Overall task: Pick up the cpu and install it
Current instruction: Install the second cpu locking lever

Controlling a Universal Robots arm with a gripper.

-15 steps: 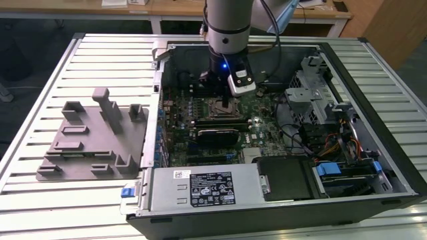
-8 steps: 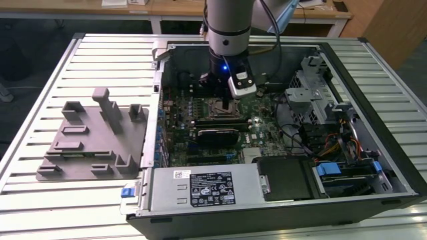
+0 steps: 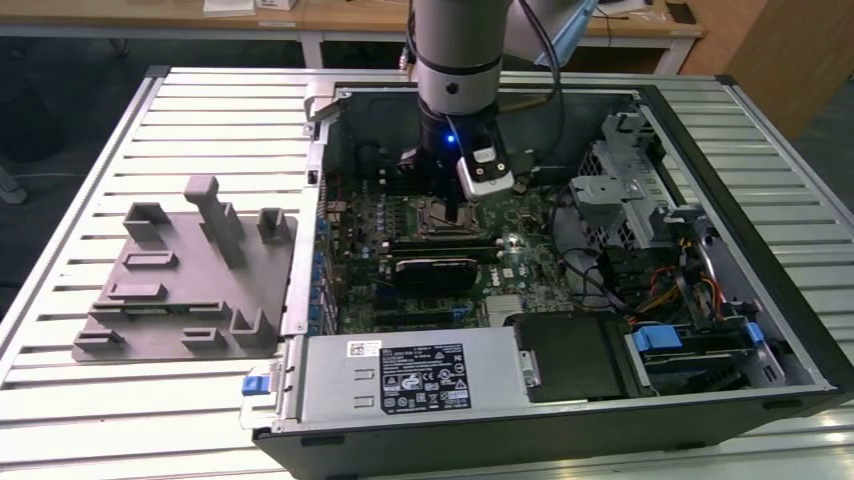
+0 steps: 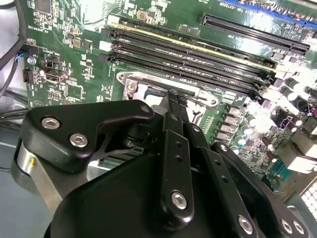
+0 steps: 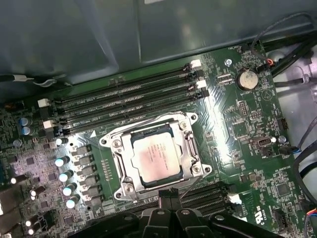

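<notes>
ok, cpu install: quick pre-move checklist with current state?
1. cpu in the socket: ok, it lies flat inside the metal frame in the first wrist view.
2. cpu free of the claw: ok, nothing sits between the fingertips.
3. Claw open or shut: shut.
4. Claw over the socket: ok, the tips sit at the frame's edge in both wrist views.
5. Memory slots beside the socket: ok, untouched.
6. cpu fully seated on its contacts: cannot tell.

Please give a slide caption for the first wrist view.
The cpu sits in the motherboard socket, with the gripper just beside it.
</notes>
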